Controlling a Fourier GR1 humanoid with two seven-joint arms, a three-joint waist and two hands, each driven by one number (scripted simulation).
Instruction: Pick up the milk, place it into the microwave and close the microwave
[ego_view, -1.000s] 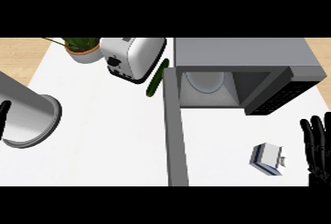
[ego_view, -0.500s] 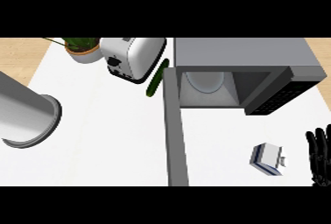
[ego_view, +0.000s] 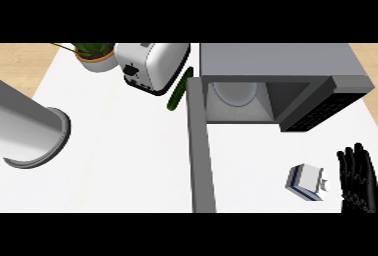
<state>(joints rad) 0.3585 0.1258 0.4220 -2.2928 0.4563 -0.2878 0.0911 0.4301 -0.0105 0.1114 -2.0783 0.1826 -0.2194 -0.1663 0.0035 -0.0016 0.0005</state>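
Note:
The milk (ego_view: 306, 182) is a small white and blue carton on the white counter (ego_view: 125, 150), right of the microwave's open door (ego_view: 201, 150). The grey microwave (ego_view: 280, 65) stands at the back right; inside its open cavity lies a round white turntable plate (ego_view: 235, 93). My right hand (ego_view: 356, 179) shows at the right edge, just right of the carton and apart from it, fingers straight and pointing up, holding nothing. Of my left arm nothing shows; its hand is out of view.
A white toaster (ego_view: 151, 67) and a potted plant (ego_view: 94, 55) stand at the back left. A green cucumber (ego_view: 179, 90) lies between the toaster and the microwave door. The door juts toward me, splitting the counter into left and right parts.
My right hand has shifted slightly left toward the carton. The black tip of my left hand at the left edge has gone out of view.

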